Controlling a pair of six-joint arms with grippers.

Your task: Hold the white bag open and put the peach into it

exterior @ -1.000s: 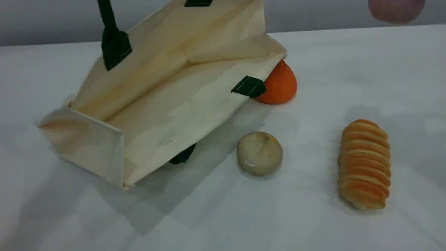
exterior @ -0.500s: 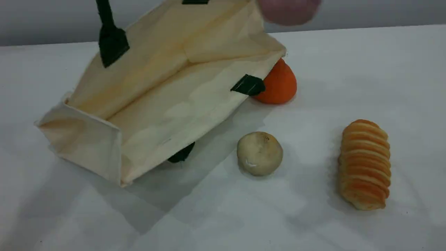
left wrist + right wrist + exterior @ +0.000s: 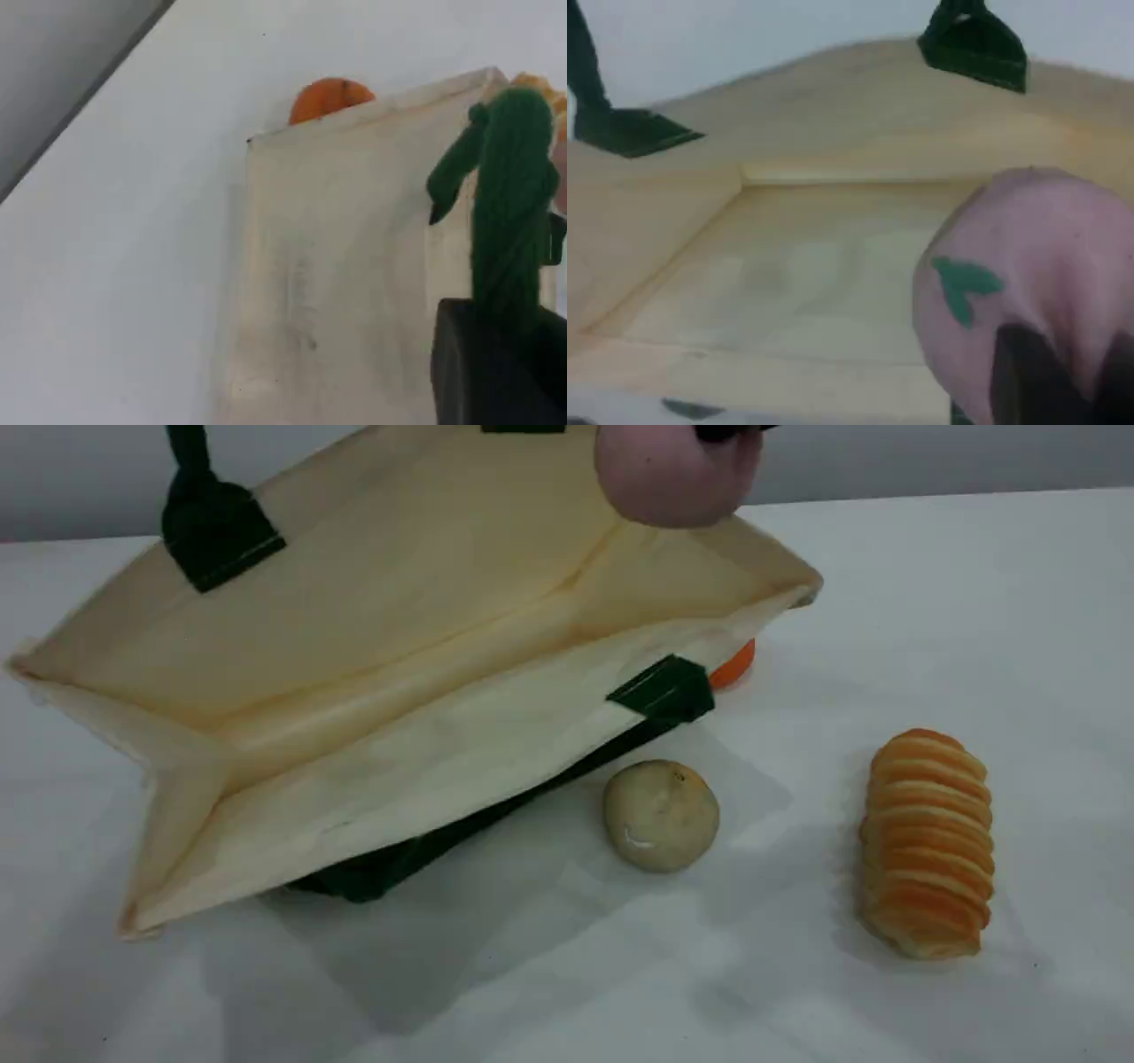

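Note:
The white bag (image 3: 399, 691) lies tilted with its wide mouth facing the camera, its upper side lifted by a dark green rope handle (image 3: 188, 452). In the left wrist view that handle (image 3: 512, 204) runs down into my left gripper (image 3: 505, 354), which is shut on it, above the bag's outer wall (image 3: 345, 266). The pale pink peach (image 3: 675, 474) hangs over the bag's upper right rim, held in my right gripper (image 3: 726, 432). From the right wrist the peach (image 3: 1036, 274) shows its green leaf, with the bag's inside (image 3: 806, 266) just beyond it.
A beige round bun (image 3: 661, 813) sits on the white table (image 3: 930, 602) just right of the bag's lower edge. A ridged golden bread roll (image 3: 927, 841) lies further right. An orange fruit (image 3: 733, 664) peeks out behind the bag's right corner.
The peach has travelled left and down, from the top right corner to over the bag's rim. The bag has been lifted and spread wider, now covering most of the orange fruit.

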